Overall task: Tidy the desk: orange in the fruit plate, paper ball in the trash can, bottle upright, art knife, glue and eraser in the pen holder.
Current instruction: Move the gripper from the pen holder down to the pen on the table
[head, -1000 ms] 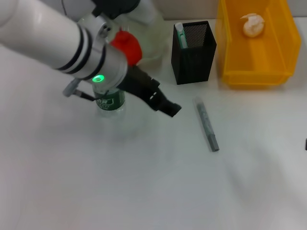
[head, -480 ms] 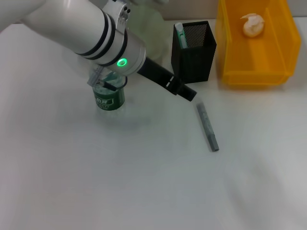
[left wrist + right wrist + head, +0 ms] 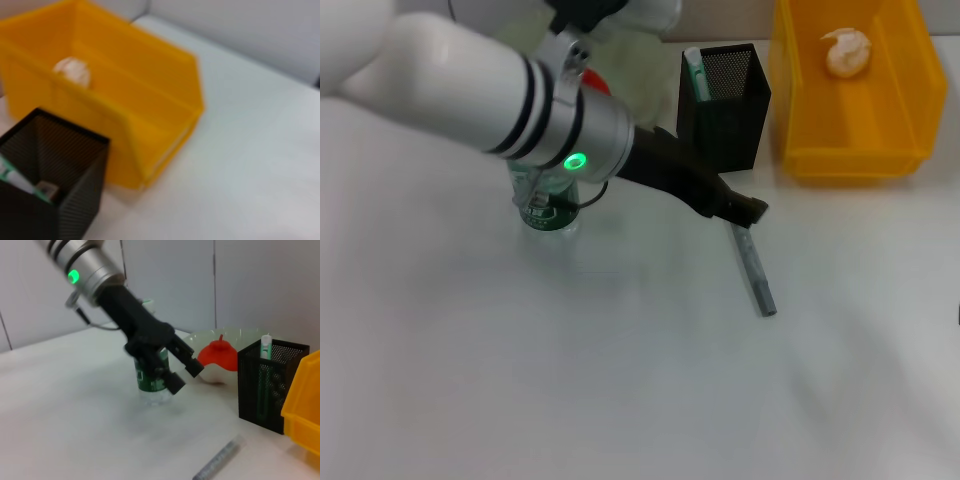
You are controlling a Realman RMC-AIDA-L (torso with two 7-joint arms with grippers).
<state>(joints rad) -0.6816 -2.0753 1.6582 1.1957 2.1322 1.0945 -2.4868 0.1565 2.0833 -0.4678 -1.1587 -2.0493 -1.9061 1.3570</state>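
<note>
The left gripper (image 3: 745, 210) is seen in the head view reaching from ten o'clock across the middle of the desk (image 3: 620, 380), its tip above the upper end of the grey art knife (image 3: 753, 262). In the right wrist view the same gripper (image 3: 182, 375) is shown with its fingers (image 3: 194, 368) parted and nothing grasped between them. The art knife is lying flat on the desk, at about six o'clock from the black mesh pen holder (image 3: 725, 108) and well apart from it. A green-and-white glue stick (image 3: 696, 74) is standing inside the pen holder at its ten o'clock corner. The bottle (image 3: 548, 205) with the green label is standing upright, partly covered by the left arm, at nine o'clock from the pen holder. Behind it, at twelve o'clock, the pale fruit plate (image 3: 227, 371) is seen with a red-orange fruit (image 3: 218, 354) in it. The yellow bin (image 3: 855, 90) is placed just beside the pen holder at three o'clock, and a crumpled paper ball (image 3: 847, 50) is lying in its far end. Of the right gripper nothing is shown, so the state of its fingers cannot be told
</note>
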